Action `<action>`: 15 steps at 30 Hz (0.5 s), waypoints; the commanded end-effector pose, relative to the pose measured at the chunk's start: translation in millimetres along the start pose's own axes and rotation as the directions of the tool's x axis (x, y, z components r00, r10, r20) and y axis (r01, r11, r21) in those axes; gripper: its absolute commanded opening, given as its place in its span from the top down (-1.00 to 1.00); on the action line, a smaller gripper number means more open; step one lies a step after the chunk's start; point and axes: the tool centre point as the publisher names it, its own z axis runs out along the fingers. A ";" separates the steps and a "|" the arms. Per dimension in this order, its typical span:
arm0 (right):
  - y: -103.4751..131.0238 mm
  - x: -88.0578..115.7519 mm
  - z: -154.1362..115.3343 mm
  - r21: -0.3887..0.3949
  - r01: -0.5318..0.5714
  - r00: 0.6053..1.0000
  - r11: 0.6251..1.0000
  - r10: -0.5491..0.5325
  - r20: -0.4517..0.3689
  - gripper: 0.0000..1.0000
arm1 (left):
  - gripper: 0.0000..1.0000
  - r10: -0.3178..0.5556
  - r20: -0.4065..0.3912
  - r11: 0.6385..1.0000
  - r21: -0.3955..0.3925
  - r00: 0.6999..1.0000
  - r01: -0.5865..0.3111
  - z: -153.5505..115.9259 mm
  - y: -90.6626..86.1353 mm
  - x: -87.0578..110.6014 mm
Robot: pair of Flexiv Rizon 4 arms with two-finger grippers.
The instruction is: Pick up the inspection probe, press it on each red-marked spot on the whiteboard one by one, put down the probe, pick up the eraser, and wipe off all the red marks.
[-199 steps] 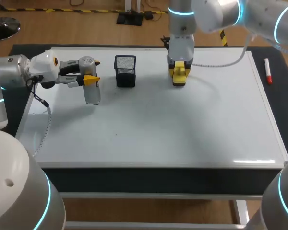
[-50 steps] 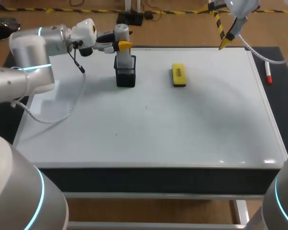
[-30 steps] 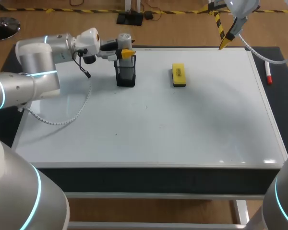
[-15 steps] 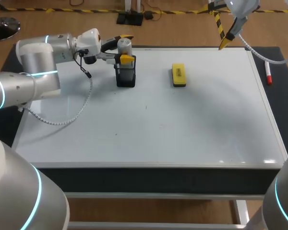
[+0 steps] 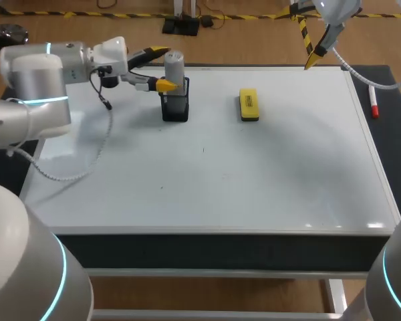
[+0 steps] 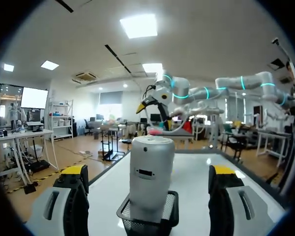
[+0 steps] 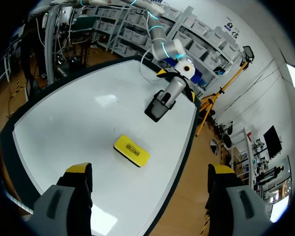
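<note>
The grey cylindrical probe (image 5: 174,67) stands upright in a black mesh holder (image 5: 175,105) at the back left of the whiteboard (image 5: 207,180). My left gripper (image 5: 159,67) is open at the probe's left, one finger on each side and clear of it. In the left wrist view the probe (image 6: 151,172) rises from the holder (image 6: 147,222) between the spread fingers (image 6: 74,173). The yellow eraser (image 5: 249,105) lies right of the holder. My right gripper (image 5: 311,60) hangs open high over the back right, looking down on the eraser (image 7: 132,150). I see no red marks on the board.
A red marker (image 5: 373,99) lies on the black mat past the board's right edge. Two tiny dark specks (image 5: 202,148) dot the board's middle. In the right wrist view the holder with the probe (image 7: 162,102) stands beyond the eraser.
My left gripper has opened and let go of the probe, which now stands in the holder, and has drawn back a little to the left. The right arm has risen and moved to the right.
</note>
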 end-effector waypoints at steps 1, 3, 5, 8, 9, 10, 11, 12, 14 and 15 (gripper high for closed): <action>-0.4 -0.6 -0.7 0.002 0.001 1.000 1.000 -0.001 -0.004 -1.00 | -1.00 0.018 0.257 0.992 -0.125 0.966 0.014 -21.4 -14.8 27.5; -0.4 -0.6 -0.7 0.002 0.001 1.000 1.000 -0.001 -0.004 -1.00 | -1.00 0.036 0.310 0.984 -0.178 0.950 0.021 -32.3 -15.7 31.7; -0.4 -0.6 -0.7 0.002 0.001 1.000 1.000 -0.001 -0.004 -1.00 | -1.00 0.047 0.351 0.979 -0.202 0.935 0.027 -42.4 -15.6 35.4; -0.4 -0.6 -0.7 0.002 0.001 1.000 1.000 -0.001 -0.004 -1.00 | -1.00 0.062 0.405 0.970 -0.239 0.912 0.040 -58.1 -15.0 41.9; -0.4 -0.6 -0.7 0.002 0.001 1.000 1.000 -0.001 -0.004 -1.00 | -1.00 0.068 0.420 0.966 -0.253 0.905 0.044 -63.3 -14.7 44.5; -0.4 -0.6 -0.7 0.002 0.001 1.000 1.000 -0.001 -0.004 -1.00 | -1.00 0.073 0.435 0.962 -0.267 0.898 0.051 -67.7 -14.3 47.1; -0.4 -0.6 -0.7 0.002 0.001 1.000 1.000 -0.001 -0.004 -1.00 | -1.00 0.076 0.447 0.960 -0.275 0.892 0.056 -71.9 -13.9 50.3; -0.4 -0.6 -0.7 0.002 0.001 1.000 1.000 -0.001 -0.004 -1.00 | -1.00 0.078 0.459 0.957 -0.284 0.885 0.063 -76.2 -13.5 53.6; -0.4 -0.6 -0.7 0.002 0.001 1.000 1.000 -0.001 -0.004 -1.00 | -1.00 0.081 0.479 0.953 -0.294 0.874 0.072 -83.0 -13.5 61.4; -0.4 -0.6 -0.7 0.002 0.001 1.000 1.000 -0.001 -0.004 -1.00 | -1.00 0.082 0.489 0.951 -0.299 0.869 0.078 -87.6 -13.1 64.8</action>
